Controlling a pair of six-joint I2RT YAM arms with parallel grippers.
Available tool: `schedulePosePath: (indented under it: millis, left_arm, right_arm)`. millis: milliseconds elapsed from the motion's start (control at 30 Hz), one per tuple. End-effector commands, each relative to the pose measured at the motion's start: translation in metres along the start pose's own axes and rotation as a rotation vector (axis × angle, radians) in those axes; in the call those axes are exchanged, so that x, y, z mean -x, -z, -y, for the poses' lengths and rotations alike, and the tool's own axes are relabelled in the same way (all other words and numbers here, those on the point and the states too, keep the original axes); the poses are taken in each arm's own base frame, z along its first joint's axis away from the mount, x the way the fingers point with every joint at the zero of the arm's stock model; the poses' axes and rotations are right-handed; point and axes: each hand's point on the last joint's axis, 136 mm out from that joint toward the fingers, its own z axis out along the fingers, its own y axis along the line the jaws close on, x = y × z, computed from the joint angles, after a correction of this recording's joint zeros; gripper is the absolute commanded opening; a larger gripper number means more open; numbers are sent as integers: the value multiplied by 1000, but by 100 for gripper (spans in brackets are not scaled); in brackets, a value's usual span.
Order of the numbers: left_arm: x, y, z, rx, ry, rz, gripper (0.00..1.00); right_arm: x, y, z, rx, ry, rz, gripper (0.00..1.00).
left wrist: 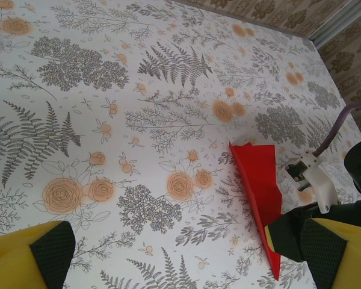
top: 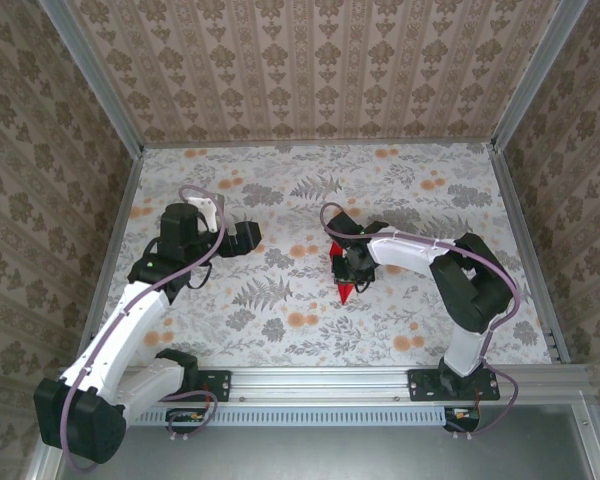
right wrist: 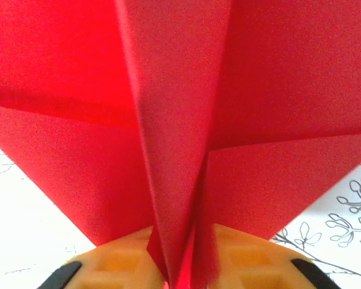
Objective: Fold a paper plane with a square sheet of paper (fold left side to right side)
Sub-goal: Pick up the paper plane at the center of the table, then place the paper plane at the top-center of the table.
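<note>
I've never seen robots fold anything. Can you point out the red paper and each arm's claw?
red paper (left wrist: 257,174), left wrist view, flat middle of the folded sheet.
left claw (top: 250,237), top view, between its open fingertips.
right claw (right wrist: 180,272), right wrist view, between the pads closing on the paper.

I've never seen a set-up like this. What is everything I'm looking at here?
paper plane: one, bright red, folded to a point, near the table's middle
table: one, white with grey ferns and orange flowers, under everything
walls: three, beige patterned wallpaper, around the table
metal rail: one, silver, along the near edge, carrying both arm bases
left arm: one, white and black, table's left side; left jaws wide open, holding nothing
right arm: one, white and black, table's right side; right jaws closing on the plane's centre fold
</note>
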Motion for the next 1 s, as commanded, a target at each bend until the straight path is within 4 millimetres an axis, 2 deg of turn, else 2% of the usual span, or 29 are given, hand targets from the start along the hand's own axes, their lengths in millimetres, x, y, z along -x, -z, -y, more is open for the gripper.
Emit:
schedulePosePath:
  millis: [0,200,400,633,800,967]
  left_arm:
    - [6,4,3,-9,-24,6,100]
    - [10,5,5,-15,-32,15,100]
    - [13,8,7,-16,-45,23,100]
    - [11,9,4,3,-75,7,100]
    - [12,11,5,6,-97,3,100]
    - [12,11,5,6,-102,1,100]
  right_arm:
    - [7,4,-7,2,5,19,15]
    - [11,17,-6,-14,22,38,4]
    - [24,36,-3,-55,54,70,2]
    - [74,49,-7,-53,53,94,1]
    - [110,43,-8,-56,56,83,1]
    - [136,32,-6,-84,62,59,1]
